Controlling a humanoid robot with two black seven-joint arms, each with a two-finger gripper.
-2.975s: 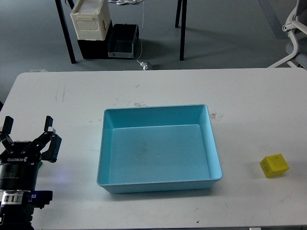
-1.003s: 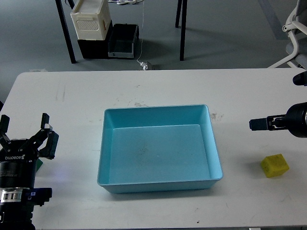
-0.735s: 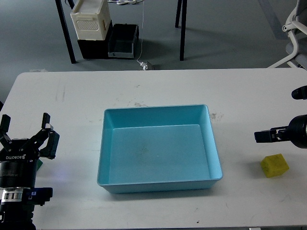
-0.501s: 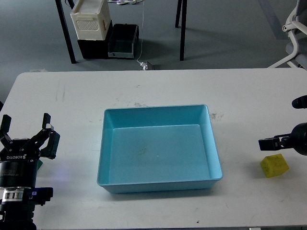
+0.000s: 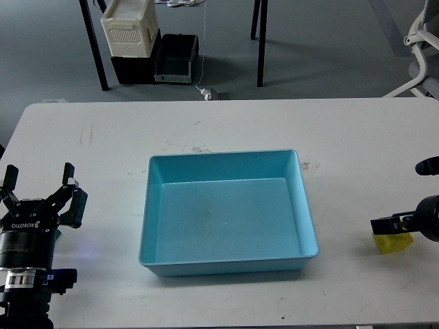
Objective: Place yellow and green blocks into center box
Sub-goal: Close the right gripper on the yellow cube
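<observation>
The light blue box (image 5: pixel 152 205) sits empty in the middle of the white table (image 5: pixel 226 127). The yellow block (image 5: pixel 395 244) lies on the table near the right edge. My right gripper (image 5: pixel 404 196) comes in from the right edge with its fingers apart; the lower finger (image 5: pixel 385 224) lies across the block's top and hides part of it. My left gripper (image 5: pixel 39 182) is open and empty at the front left, pointing away from me. A small sliver of green (image 5: pixel 57 236) shows under its right side; I cannot tell its shape.
Beyond the table's far edge are a cream crate (image 5: pixel 128 27) on a black box, a dark tray, table legs and a cable on the grey floor. A white chair (image 5: pixel 422 48) stands at the far right.
My right arm came into view from the right and moved down toward me, its lower finger going from level with the box's far part to the top of the yellow block. My left gripper has hardly moved.
</observation>
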